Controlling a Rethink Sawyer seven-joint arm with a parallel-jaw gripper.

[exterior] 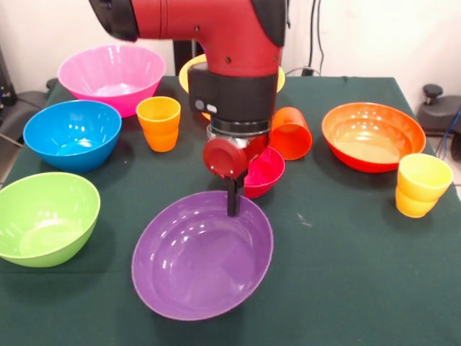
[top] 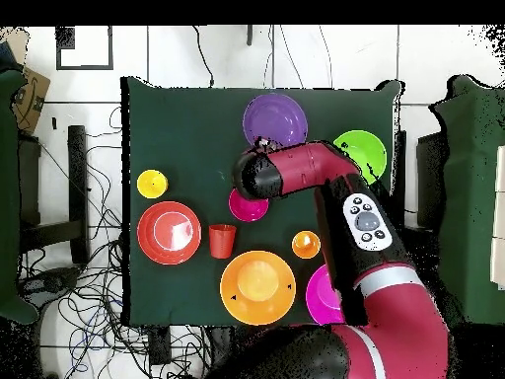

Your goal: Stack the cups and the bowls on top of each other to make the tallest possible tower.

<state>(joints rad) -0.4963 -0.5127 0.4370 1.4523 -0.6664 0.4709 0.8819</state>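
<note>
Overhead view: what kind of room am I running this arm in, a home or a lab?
Most likely a robotics lab or test cell, not a home. The table wears a dark green cloth, loose cables sprawl across the tiled floor, and bright plastic bowls like the purple bowl are laid out as props.

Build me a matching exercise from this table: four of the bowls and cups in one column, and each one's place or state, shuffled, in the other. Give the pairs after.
Things:
1. purple bowl
2. red-orange cup
3. yellow cup
4. green bowl

Places or states:
A. lying on its side
B. next to the blue bowl
C. upright, beside the orange-red bowl
D. the hand hangs at its rim

Pairs: 1-D, 2-A, 3-C, 4-B
</note>
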